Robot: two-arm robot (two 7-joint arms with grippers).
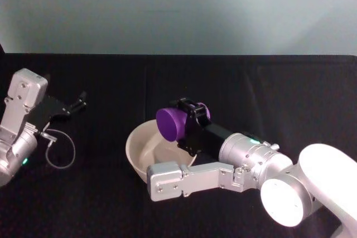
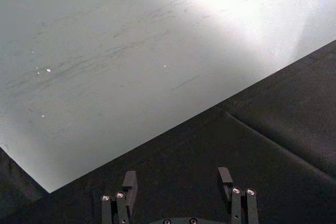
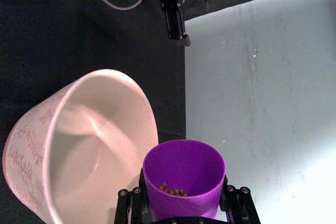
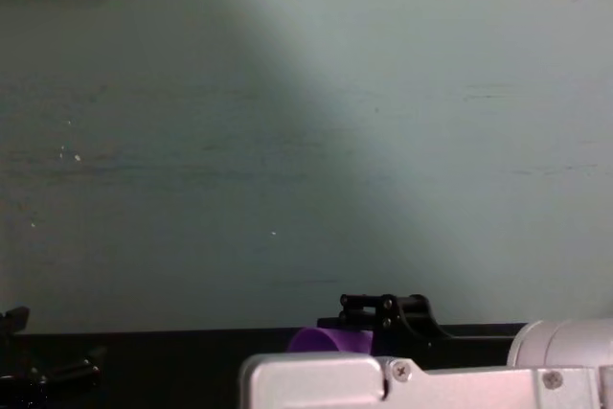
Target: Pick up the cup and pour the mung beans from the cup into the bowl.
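The cup (image 1: 172, 123) is held clamped in the right gripper (image 1: 187, 126), tipped sideways at the rim of the bowl (image 1: 133, 150); the left gripper (image 2: 177, 174) is parked, fingers apart.

The worktop (image 1: 240, 82) is draped in black, and a crease is seen across it. A thin grey cable loop (image 1: 60, 151) sticks out from the left arm over the worktop's left part. A pale green wall (image 1: 178, 9) is seen behind it.

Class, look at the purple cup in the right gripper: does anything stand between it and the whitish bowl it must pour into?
Nothing visible does. The right gripper holds the cup at the rim of the bowl, with mung beans inside the cup. No object lies between them.
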